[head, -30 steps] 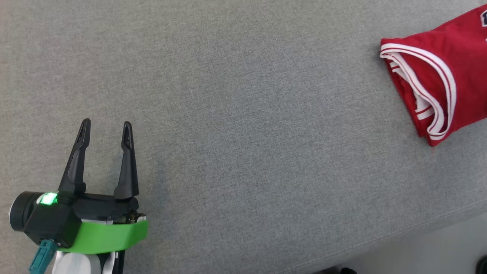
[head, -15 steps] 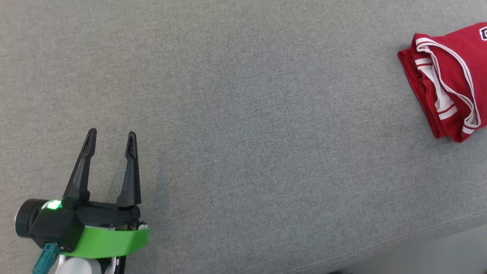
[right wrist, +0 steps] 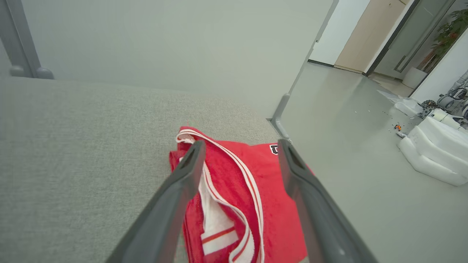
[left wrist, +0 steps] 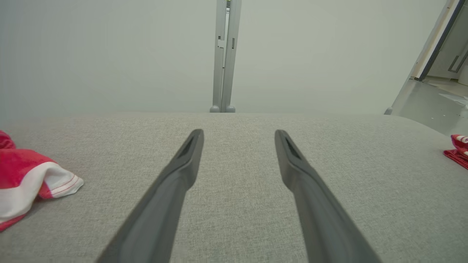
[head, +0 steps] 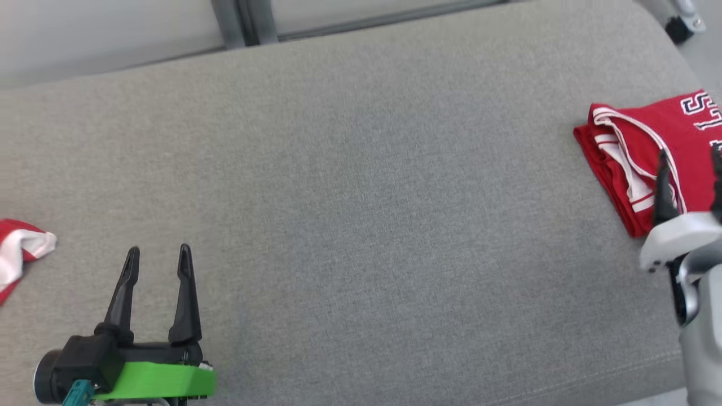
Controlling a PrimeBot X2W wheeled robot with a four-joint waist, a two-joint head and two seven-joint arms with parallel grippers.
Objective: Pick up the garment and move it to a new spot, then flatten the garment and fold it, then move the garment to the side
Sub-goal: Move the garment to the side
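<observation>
The garment (head: 626, 152) is a red jersey with white trim, lying folded at the right end of the grey cushioned surface (head: 361, 197). My right gripper (head: 688, 152) stands open just above its near edge, and in the right wrist view the fingers (right wrist: 182, 182) straddle the garment (right wrist: 226, 182) with nothing pinched between them. At the lower left, my left gripper (head: 158, 251) hangs open over bare fabric. The left wrist view shows that gripper (left wrist: 238, 134) empty, with the garment (left wrist: 457, 151) far off to the right.
Another red and white cloth (head: 20, 245) lies at the surface's left edge, also in the left wrist view (left wrist: 29, 179). A grey post (left wrist: 223, 54) and a pale wall stand behind the surface. Right of the garment the surface ends; white foam blocks (right wrist: 431, 153) lie on the floor.
The head view has shifted, so the far edge and the left cloth now show. My right gripper has come into view, open over the garment. The left gripper stays open.
</observation>
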